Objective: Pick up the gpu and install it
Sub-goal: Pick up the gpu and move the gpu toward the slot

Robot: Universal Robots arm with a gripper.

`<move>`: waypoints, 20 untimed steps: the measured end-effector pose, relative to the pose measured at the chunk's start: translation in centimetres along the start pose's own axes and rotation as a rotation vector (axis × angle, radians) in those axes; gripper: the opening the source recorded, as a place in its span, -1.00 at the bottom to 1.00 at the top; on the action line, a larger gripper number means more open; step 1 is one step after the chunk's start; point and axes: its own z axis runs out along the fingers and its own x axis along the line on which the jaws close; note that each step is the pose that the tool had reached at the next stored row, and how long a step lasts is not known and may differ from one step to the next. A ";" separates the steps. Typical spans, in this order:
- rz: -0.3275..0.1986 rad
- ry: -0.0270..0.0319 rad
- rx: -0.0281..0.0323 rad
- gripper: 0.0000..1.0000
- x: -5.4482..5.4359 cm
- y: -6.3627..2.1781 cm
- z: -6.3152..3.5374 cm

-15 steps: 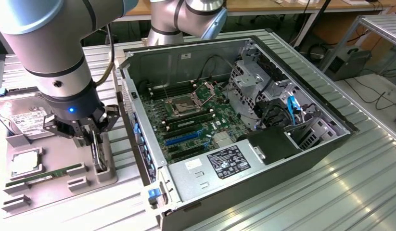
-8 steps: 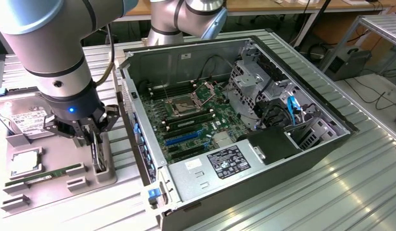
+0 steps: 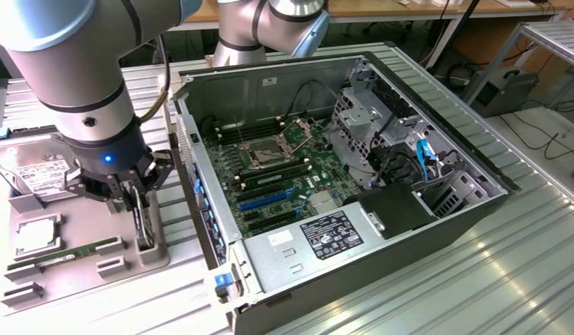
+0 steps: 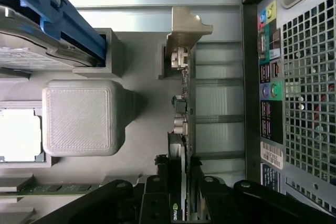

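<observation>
Standing on edge, thin dark gpu (image 4: 177, 148), silver bracket (image 4: 185, 27), claw (image 4: 177, 169) clamped around it

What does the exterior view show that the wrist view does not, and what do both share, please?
Exterior view: the inside of the open computer case, with motherboard and power supply, plus the arm. Wrist view: the case's rear ports, its vent grille and the silver bracket at the card's end. Both: the gripper closed on the gpu, which stands on edge in the gray holder, with the RAM stick and hard drive nearby.
</observation>
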 end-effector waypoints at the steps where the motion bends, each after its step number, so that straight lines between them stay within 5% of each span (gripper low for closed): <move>1: -0.001 0.0000 -0.0001 -0.47 0.0 0.00 0.00; 11: -0.004 0.0003 -0.0001 -0.47 0.0 0.02 -0.38; 20: -0.008 0.0003 -0.0004 -0.47 -0.1 0.12 -3.01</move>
